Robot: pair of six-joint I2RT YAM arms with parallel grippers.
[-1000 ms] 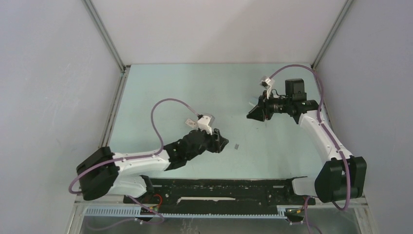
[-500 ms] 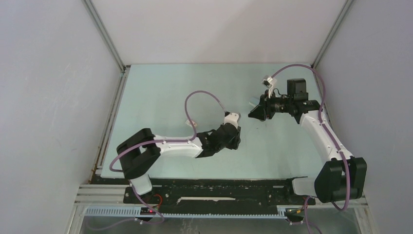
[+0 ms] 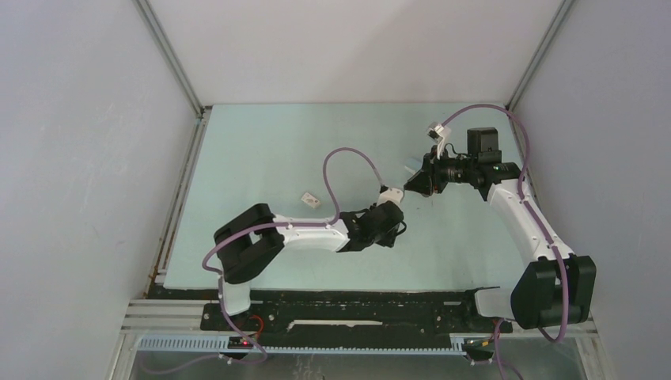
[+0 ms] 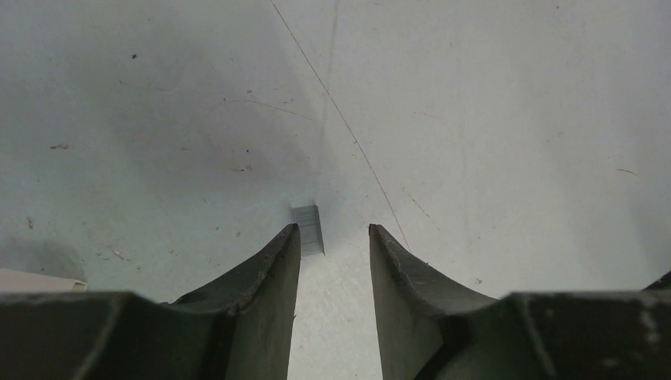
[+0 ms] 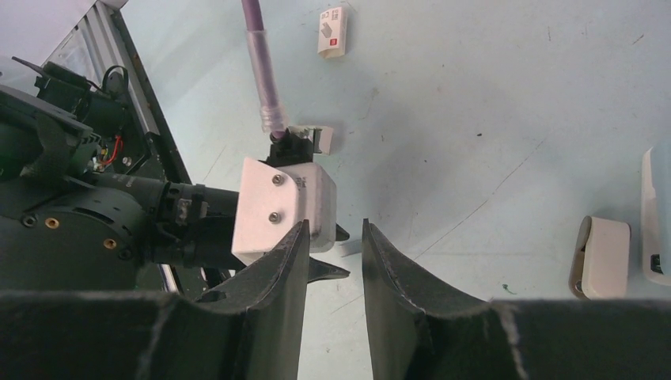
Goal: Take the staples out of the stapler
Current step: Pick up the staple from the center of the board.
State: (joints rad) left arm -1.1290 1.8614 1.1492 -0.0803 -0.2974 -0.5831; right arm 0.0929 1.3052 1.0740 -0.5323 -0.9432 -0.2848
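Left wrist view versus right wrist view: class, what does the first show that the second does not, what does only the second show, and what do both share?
Only the left wrist view shows the staples up close, a short grey strip lying on the table just ahead of the left gripper's open jaws. Only the right wrist view shows the right gripper, open and empty, the left arm's white camera housing, purple cable and a small white labelled box. Both share the staples and the pale green table.

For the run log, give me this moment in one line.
left fingers: open, empty | staples: on table, just ahead of left fingers, ungripped | right fingers: open, empty
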